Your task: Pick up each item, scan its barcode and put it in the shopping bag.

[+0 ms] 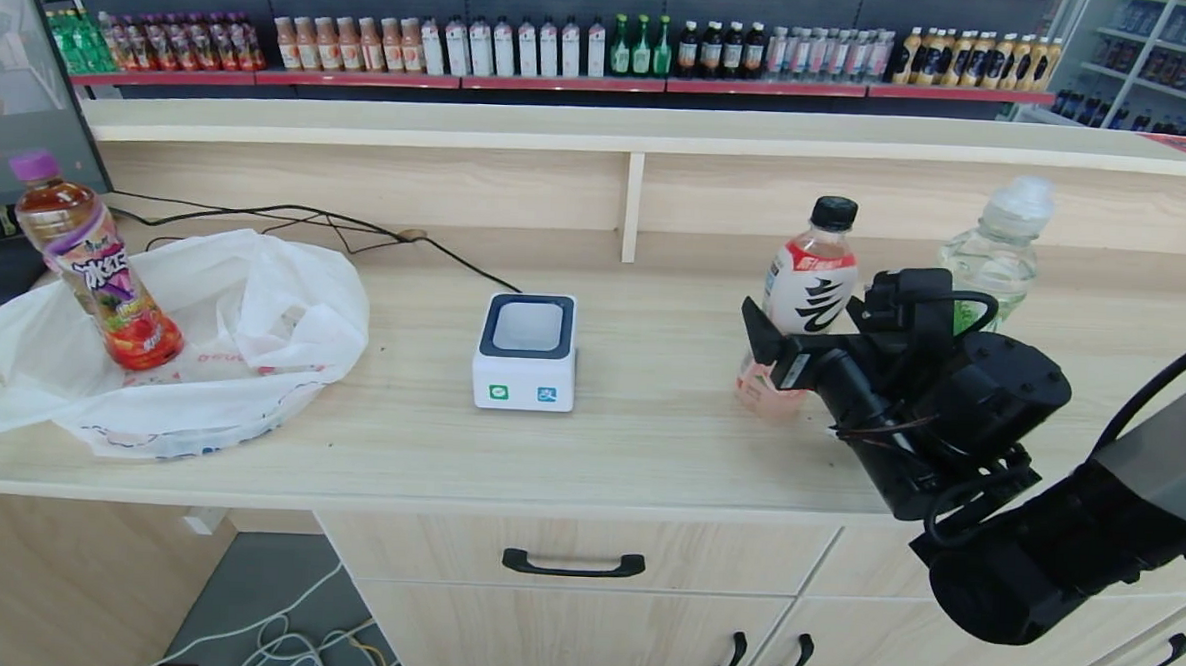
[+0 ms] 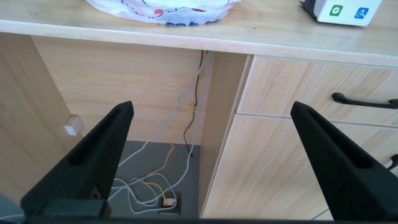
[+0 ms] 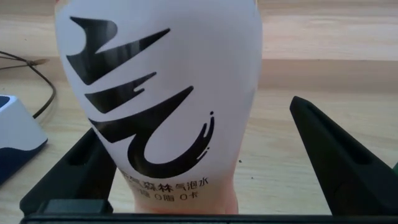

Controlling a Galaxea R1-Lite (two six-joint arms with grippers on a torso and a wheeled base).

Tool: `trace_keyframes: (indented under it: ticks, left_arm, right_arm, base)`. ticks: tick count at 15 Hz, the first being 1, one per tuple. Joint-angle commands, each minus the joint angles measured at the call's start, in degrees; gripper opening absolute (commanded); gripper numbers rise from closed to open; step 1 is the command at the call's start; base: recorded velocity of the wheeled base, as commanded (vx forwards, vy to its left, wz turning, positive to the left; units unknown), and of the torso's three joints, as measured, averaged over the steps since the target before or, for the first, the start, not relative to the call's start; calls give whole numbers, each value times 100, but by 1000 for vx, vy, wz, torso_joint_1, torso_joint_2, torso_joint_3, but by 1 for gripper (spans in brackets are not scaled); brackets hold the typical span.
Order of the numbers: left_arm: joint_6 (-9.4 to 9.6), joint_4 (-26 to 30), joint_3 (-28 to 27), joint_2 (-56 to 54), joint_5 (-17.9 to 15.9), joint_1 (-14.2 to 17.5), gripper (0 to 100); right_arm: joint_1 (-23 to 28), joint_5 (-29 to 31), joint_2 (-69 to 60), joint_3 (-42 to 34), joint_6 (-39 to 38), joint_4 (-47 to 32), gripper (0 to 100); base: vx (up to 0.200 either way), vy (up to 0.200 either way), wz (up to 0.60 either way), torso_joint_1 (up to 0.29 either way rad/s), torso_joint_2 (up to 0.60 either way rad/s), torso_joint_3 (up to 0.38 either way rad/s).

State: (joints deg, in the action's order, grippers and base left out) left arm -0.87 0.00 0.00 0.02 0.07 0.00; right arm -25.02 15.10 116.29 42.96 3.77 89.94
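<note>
A white-and-pink bottle (image 1: 808, 282) with a black cap stands upright on the counter's right side. My right gripper (image 1: 813, 333) is open around its lower body. In the right wrist view the bottle (image 3: 168, 81) sits between the fingers (image 3: 336, 155), with a gap on one side. The white scanner (image 1: 525, 350) sits mid-counter. A red tea bottle (image 1: 96, 261) with a purple cap stands upright in the white shopping bag (image 1: 274, 309) at the left. My left gripper (image 2: 211, 155) hangs open and empty below the counter edge, facing the cabinet front.
A clear water bottle (image 1: 997, 251) stands just behind the right gripper. A monitor (image 1: 14, 78) and black cables (image 1: 288, 215) are at the back left. A raised wooden ledge (image 1: 622, 134) runs along the counter's back. Drawers (image 1: 573, 562) lie under the counter, and loose cables (image 2: 155, 186) on the floor.
</note>
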Motion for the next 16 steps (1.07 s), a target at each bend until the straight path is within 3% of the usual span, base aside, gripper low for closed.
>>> trace_keyframes:
  ticks: [1, 10, 11, 16]
  left_arm:
    - [-1, 0, 0, -2, 1, 0, 100]
    - [-1, 0, 0, -2, 1, 0, 100]
    - [-1, 0, 0, -2, 1, 0, 100]
    - [-1, 0, 0, -2, 1, 0, 100]
  right_arm:
    - [14, 1, 114, 160, -16, 6, 100]
    - [128, 1, 149, 301, 1, 6, 100]
    - [128, 1, 131, 301, -8, 6, 0]
    - [120, 1, 34, 292, -16, 6, 0]
  base:
    - [0, 0, 0, 0, 0, 0]
    - [0, 0, 0, 0, 0, 0]
    - [0, 0, 0, 0, 0, 0]
    - [0, 0, 0, 0, 0, 0]
